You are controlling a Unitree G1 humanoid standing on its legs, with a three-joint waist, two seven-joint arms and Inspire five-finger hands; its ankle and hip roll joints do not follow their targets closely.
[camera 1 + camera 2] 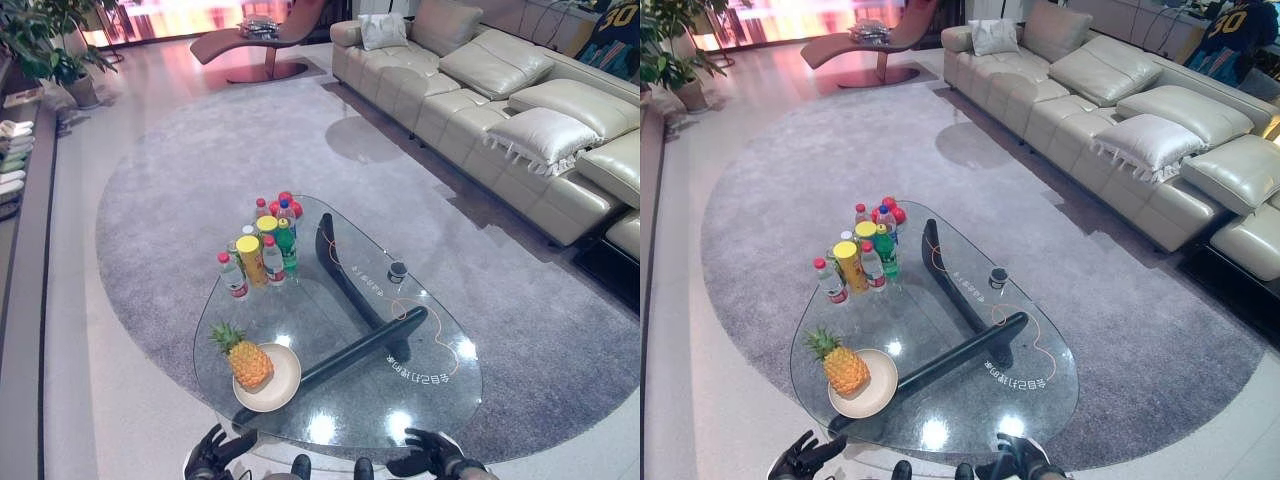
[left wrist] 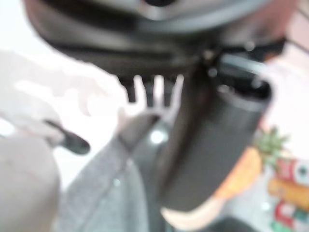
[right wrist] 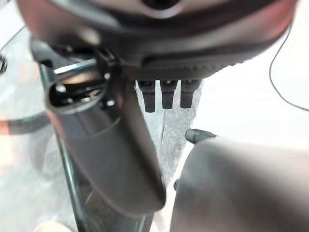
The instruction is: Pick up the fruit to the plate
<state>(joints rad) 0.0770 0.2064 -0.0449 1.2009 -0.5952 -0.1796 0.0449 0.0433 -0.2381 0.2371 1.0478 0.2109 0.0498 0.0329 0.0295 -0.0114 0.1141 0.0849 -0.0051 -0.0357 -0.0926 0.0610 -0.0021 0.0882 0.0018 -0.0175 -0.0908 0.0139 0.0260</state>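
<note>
The pineapple [image 1: 247, 360] lies on its side on the cream plate [image 1: 283, 388], crown pointing away toward the bottles, at the near-left part of the glass coffee table [image 1: 440, 340]. My left hand [image 1: 212, 452] hovers above the table's near edge, just short of the plate and apart from the fruit; its fingers are spread and relaxed, with nothing in them. In the left wrist view the pineapple [image 2: 244, 169] and the plate's rim [image 2: 188, 218] show past my thumb, though that view is too soft for me to judge the gap finely. My right hand [image 1: 432, 452] sits at the table's near-right edge, well apart from the pineapple; its fingers appear loosely extended and it holds nothing. A cluster of bottles and cans [image 1: 263, 243] stands upright on the far-left part of the glass, well beyond the plate. A small dark cup [image 1: 398, 270] stands alone toward the table's right side. The dark table base [image 1: 362, 345] runs beneath the glass, its near end passing just beside the plate. The table stands on a grey rug [image 1: 200, 170], with a beige sofa [image 1: 500, 110] along the right.
</note>
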